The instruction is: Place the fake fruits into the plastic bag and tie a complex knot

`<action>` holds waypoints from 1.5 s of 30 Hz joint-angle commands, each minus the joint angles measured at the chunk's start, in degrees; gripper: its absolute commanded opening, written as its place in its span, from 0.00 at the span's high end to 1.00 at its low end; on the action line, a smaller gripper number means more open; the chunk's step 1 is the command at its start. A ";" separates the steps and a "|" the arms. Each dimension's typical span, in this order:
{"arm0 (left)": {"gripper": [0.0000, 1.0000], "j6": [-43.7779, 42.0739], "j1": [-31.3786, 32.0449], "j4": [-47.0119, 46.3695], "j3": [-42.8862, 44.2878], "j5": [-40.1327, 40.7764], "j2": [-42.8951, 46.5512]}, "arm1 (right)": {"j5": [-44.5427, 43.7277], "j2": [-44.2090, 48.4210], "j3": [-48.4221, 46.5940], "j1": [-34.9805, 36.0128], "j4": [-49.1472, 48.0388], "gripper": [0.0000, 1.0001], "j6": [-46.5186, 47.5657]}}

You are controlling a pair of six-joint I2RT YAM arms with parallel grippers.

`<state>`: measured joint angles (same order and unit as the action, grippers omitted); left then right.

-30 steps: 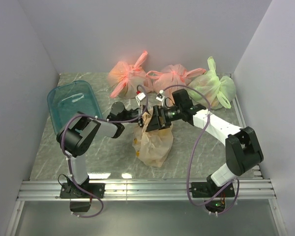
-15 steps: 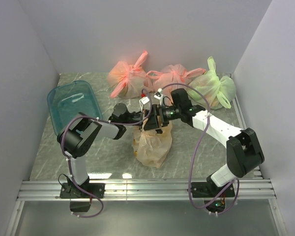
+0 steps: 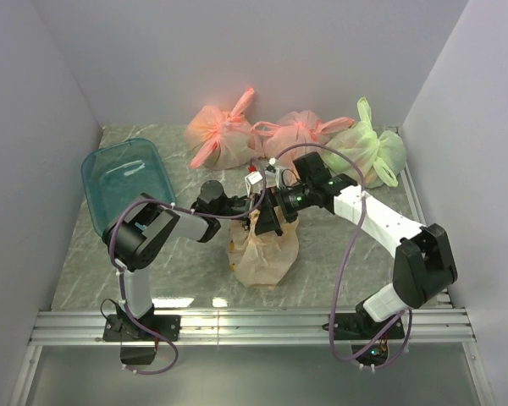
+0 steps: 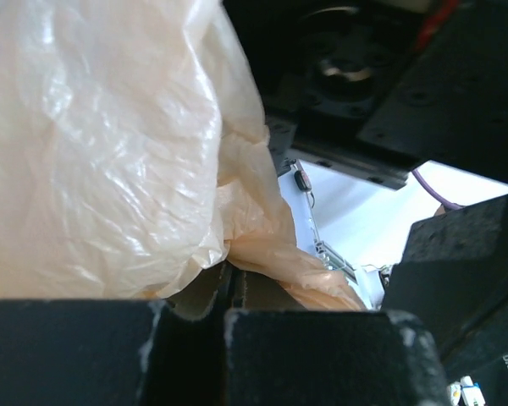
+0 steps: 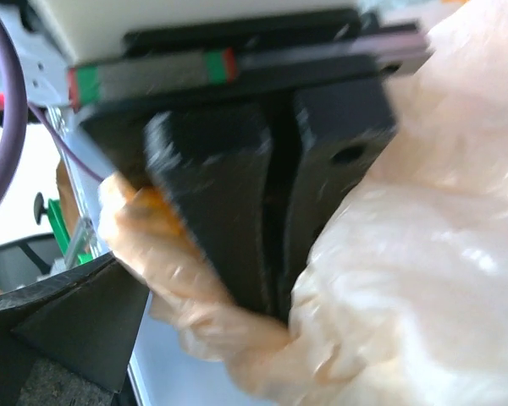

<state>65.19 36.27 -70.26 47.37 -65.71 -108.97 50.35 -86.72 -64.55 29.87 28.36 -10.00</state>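
Arms from both sides meet at the top of the plastic bag (image 3: 262, 254), which stands on the table (image 3: 195, 271) between them. The left arm bends up at its elbow, left of the bag, then reaches low and flat to the bag's top. The left gripper (image 3: 247, 205) sits at the bag's upper left. Its wrist view shows the left gripper (image 4: 229, 292) with fingers (image 4: 68, 347) pressed together, and a twisted strip of the bag's plastic is pinched between them.

The right arm bends high to the right of the bag and slopes down to the bag's top. The right gripper (image 3: 269, 218) sits at the bag's upper right, right next to the left one. In its wrist view, which is a bit blurry, its fingers (image 5: 212, 194) are wide open with a bunch of bag plastic between them.

Half a second ago both grippers were in nearly the same place, at the bag's top. Now they are still at about the same height. A second ago the bag had about the same shape. Now it looks much the same, with its top held up in the left gripper.

Behind the bag lie two pink bags (image 3: 220, 135) and a green bag (image 3: 368, 150). A blue tray (image 3: 118, 176) lies well to the left of the bag.
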 commanded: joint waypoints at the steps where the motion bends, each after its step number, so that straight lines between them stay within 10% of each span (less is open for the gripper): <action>1: 1.00 -1.47 0.38 -1.72 1.67 -0.12 1.74 | 0.36 2.69 -4.52 0.28 9.41 0.02 6.65; 17: 1.00 -1.91 0.47 -1.72 1.76 -0.29 1.57 | 4.76 7.69 -2.07 -8.60 9.97 0.09 8.33; 33: 1.00 0.90 0.38 -7.08 1.05 -0.03 1.13 | 6.34 14.99 11.11 -16.95 4.53 0.54 -0.27; 45: 1.00 1.43 0.55 -7.70 1.23 -0.03 0.77 | 10.21 12.19 12.87 -16.68 -7.35 0.60 -9.16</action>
<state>66.72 36.47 -73.34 47.62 -65.67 -108.97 58.30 -74.22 -51.70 12.97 25.71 -16.78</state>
